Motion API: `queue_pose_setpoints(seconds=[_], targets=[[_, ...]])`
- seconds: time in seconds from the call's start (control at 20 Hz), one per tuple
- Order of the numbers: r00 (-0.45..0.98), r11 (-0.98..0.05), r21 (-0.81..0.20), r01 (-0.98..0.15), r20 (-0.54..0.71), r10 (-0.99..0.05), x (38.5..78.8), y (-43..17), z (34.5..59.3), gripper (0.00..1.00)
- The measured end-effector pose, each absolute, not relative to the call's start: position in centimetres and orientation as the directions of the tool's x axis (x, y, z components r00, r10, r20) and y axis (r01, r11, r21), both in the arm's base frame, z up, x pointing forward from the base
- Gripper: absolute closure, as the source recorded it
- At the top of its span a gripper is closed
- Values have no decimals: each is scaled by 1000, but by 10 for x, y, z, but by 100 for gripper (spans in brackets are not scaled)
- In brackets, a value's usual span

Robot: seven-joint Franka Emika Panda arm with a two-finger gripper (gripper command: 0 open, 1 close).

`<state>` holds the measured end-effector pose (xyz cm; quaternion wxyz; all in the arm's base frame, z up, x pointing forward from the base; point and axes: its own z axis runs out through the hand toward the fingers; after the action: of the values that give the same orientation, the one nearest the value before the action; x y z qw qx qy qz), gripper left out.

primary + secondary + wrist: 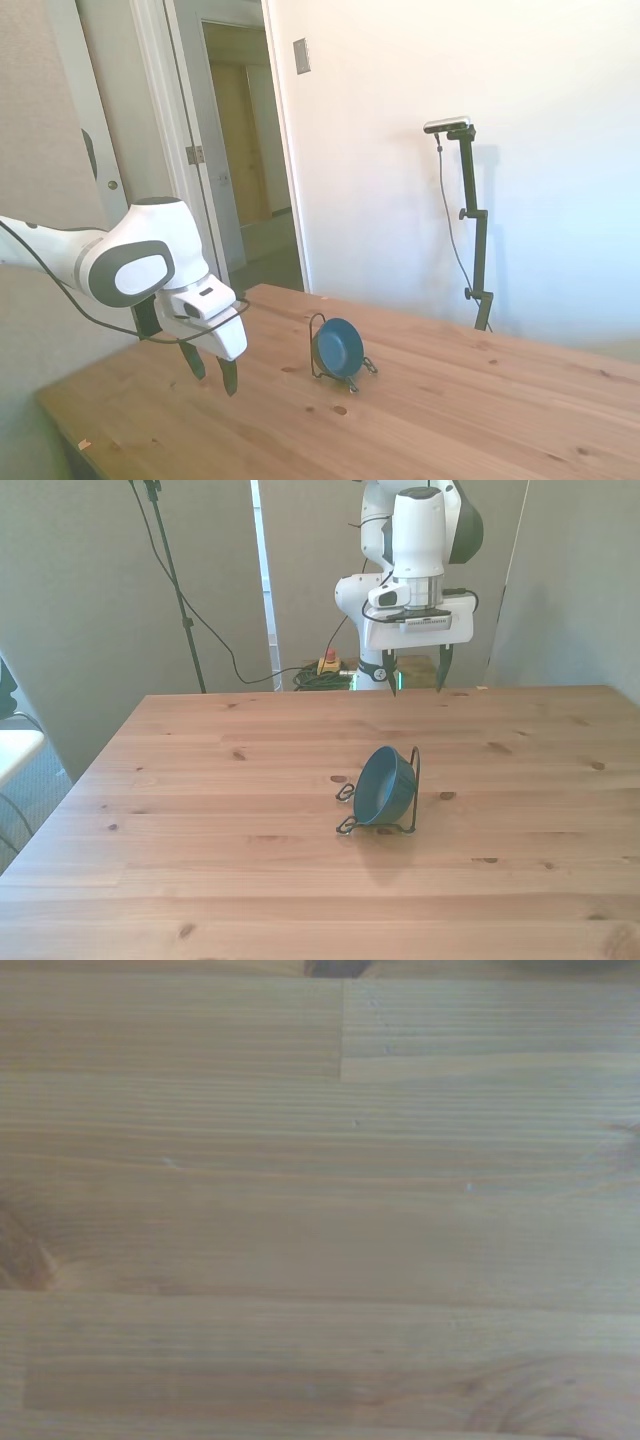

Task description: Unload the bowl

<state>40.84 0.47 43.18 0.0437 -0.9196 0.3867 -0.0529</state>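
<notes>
The dark blue bowl (339, 346) (384, 788) stands on its edge, leaning in a thin black wire stand (412, 792) near the middle of the wooden table (200, 860). My gripper (211, 368) (418, 673) hangs above the table's far edge, well away from the bowl, pointing down. It is open and nothing is between its fingers. The wrist view shows only bare wood planks (320, 1210); the bowl is out of that view.
An open doorway (245, 150) and a white wall lie beyond the table in the side view. Cables and a small red-and-yellow item (328, 665) sit on a wooden stand behind the table in the front view.
</notes>
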Motion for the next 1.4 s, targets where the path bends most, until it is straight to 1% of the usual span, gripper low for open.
queue_pose_setpoints(seconds=[0.3, 0.4, 0.6, 0.75, 0.9, 1.05, 1.2, 1.4], targets=[[676, -679, -101, -727, 69, -734, 416, -5, 429, 0], [656, -659, -108, -744, 69, -752, 429, -20, 433, 0], [612, -616, -141, -775, 77, -787, 466, -49, 449, 0], [605, -611, -153, -777, 83, -792, 493, -60, 455, 0], [645, -651, -153, -743, 94, -758, 515, -70, 455, 0], [706, -713, -156, -684, 107, -700, 529, -83, 456, 0], [761, -770, -178, -613, 132, -636, 542, -92, 458, 0], [821, -830, -228, -509, 161, -548, 555, -90, 449, 0]])
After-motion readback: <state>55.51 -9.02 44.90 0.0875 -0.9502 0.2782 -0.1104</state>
